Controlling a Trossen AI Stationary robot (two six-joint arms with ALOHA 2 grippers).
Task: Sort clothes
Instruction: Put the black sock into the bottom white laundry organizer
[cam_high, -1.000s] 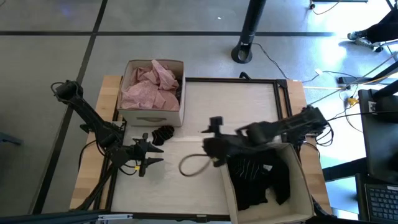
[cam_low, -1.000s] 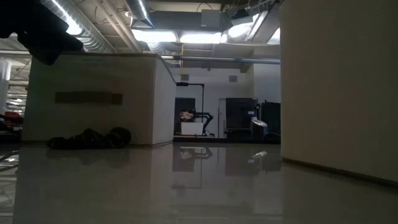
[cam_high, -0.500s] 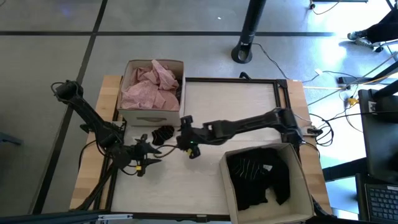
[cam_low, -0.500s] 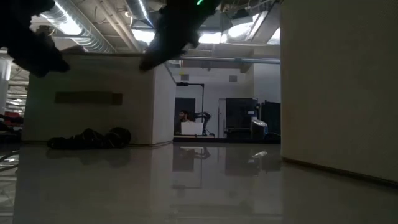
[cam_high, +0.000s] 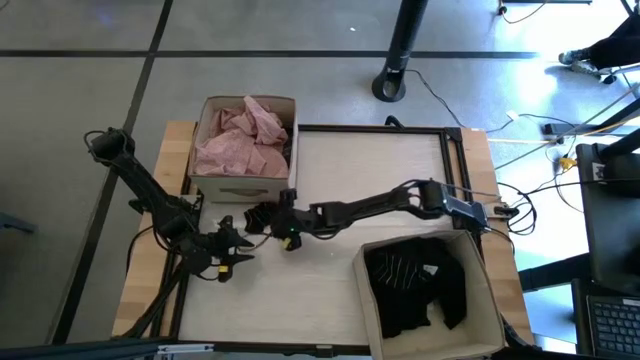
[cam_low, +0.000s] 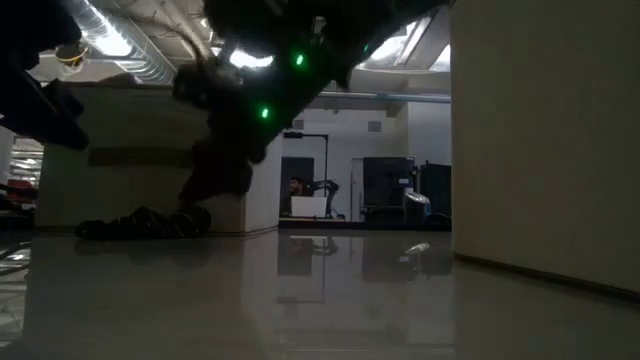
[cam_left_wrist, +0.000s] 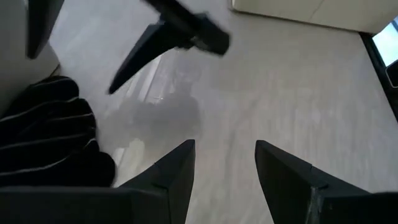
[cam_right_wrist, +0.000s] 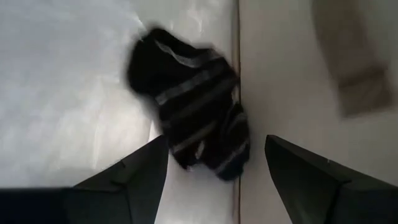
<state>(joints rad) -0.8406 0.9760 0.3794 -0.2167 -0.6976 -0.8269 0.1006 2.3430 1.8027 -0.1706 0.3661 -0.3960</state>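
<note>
- Since half a second ago, the right gripper has been carried farther across the table toward the small black garment with pale stripes; a second ago it was back by the right-hand box.
- In the right wrist view the right gripper is seen spread wide, nothing held, with the striped black garment lying between and just beyond the two fingers.
- The garment is left where it was in the earlier frames, on the white table top, touching the front wall of the tan cardboard box with pink fabric.
- The left gripper is kept at the table's left edge, near the garment; in its wrist view the left gripper is shown parted and empty.
- A second tan cardboard box holding black striped clothes is set at the table's near right corner.
- Open table surface is left between the two boxes and along the far edge.
</note>
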